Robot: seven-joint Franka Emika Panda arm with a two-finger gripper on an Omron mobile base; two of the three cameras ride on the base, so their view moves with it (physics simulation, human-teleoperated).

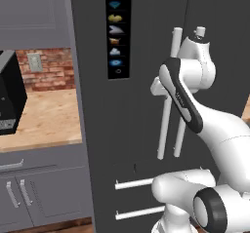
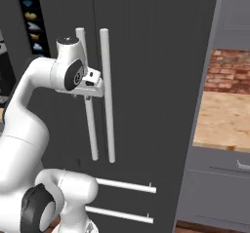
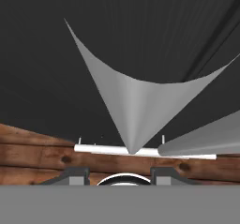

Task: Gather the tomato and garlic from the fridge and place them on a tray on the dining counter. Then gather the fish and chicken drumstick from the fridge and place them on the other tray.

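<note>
A tall dark fridge (image 1: 141, 105) is seen closed across the middle of both base views, its doors flush and the task's foods therefore hidden from sight. Two pale vertical door handles are seen side by side: the left handle (image 2: 90, 129) and the right handle (image 2: 108, 95), with only a narrow strip of dark door between them. The gripper (image 2: 88, 96) is placed at the left handle, at mid-height of the right base view; its jaws stand wide apart, with no bar between them. In the hand view that handle (image 3: 129, 110) is seen very close, as a grey wedge at centre frame. Two horizontal drawer bars (image 2: 126, 185) lie low in the frame. A wooden counter (image 1: 46, 112) with a brick wall (image 1: 49, 68) behind is seen at left in the left base view, a black appliance (image 1: 10, 98) at its edge. Open room remains in front of the right door.
</note>
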